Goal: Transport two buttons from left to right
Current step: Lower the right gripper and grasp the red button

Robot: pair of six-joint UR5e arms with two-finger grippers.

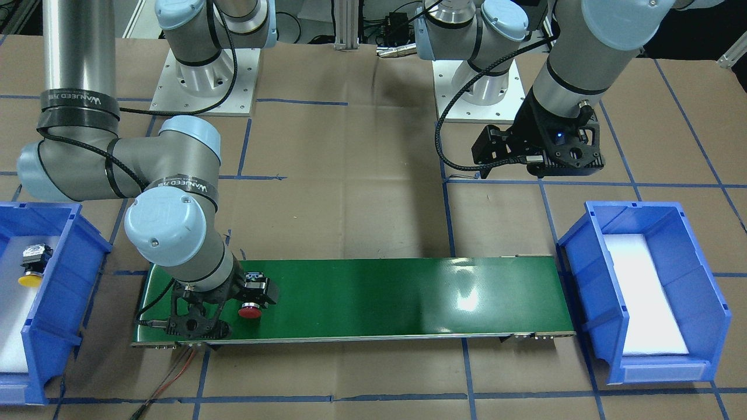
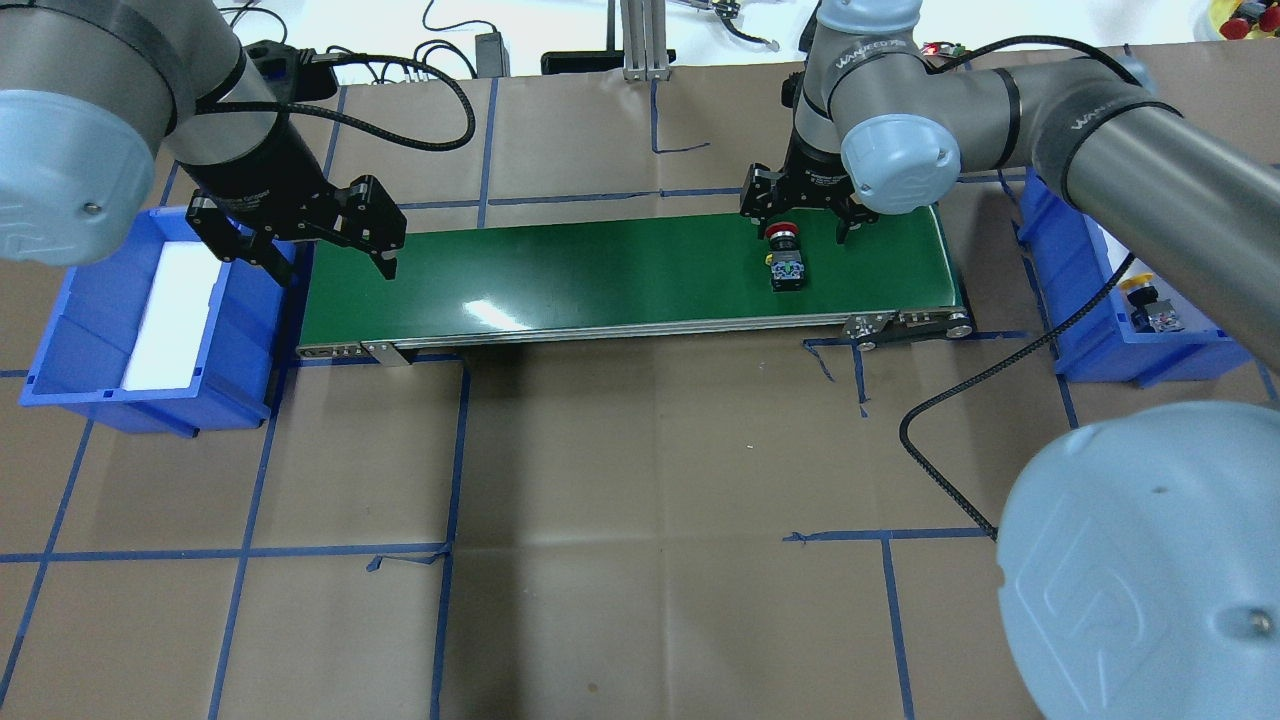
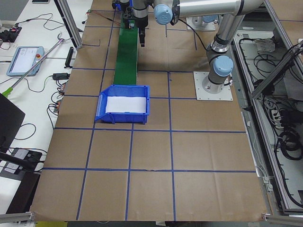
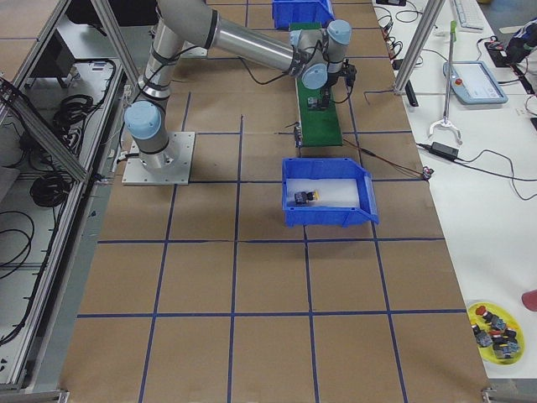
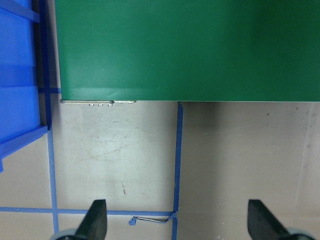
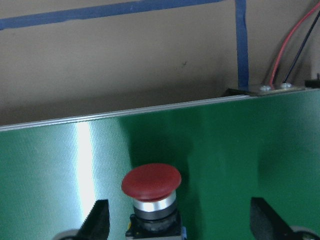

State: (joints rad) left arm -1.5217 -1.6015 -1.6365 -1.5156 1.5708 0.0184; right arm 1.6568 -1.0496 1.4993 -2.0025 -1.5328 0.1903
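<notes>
The red button [image 2: 781, 236] lies on its side on the green conveyor belt [image 2: 600, 270], near the belt's right end. My right gripper [image 2: 797, 222] hangs open just over it. In the right wrist view the red button [image 6: 151, 182] sits between the spread fingertips [image 6: 97, 220], and neither touches it. The yellow button [image 2: 1145, 298] lies in the blue bin [image 2: 1100, 345] on the right, and it also shows in the front view [image 1: 32, 265]. My left gripper [image 2: 330, 262] is open and empty at the belt's left end.
A second blue bin [image 2: 100, 400] with a white foam liner stands off the belt's left end. Blue tape lines cross the brown paper table top. Red and black wires [image 6: 285, 55] run from the belt's end. The right arm's cable [image 2: 960, 400] loops over the table.
</notes>
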